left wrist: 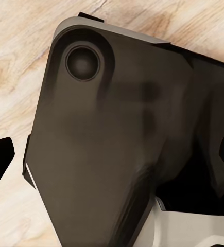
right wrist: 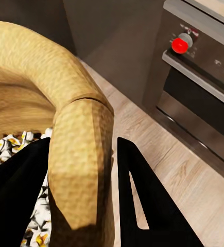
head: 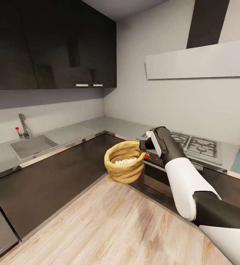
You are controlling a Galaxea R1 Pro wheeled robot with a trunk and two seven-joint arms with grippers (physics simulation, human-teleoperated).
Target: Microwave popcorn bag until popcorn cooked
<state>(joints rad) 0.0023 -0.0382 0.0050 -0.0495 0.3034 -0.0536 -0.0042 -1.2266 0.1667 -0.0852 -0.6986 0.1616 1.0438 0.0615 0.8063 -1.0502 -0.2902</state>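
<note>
Above wood floor (head: pixel 109 224), right claw (right wrist: pixel 81 170) pinching popcorn bag (head: pixel 124 162) rim, clear of countertop (head: pixel 98 129) edge.

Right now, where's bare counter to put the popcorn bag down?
Bare countertop runs from the sink round the corner to the stove. The stove burners are empty. The right gripper holds the popcorn bag over floor.

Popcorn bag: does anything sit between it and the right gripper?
No. The right gripper is shut on the popcorn bag, one finger inside over the popcorn, the other outside the rolled rim. The bag hangs over the wood floor in front of the oven.
</note>
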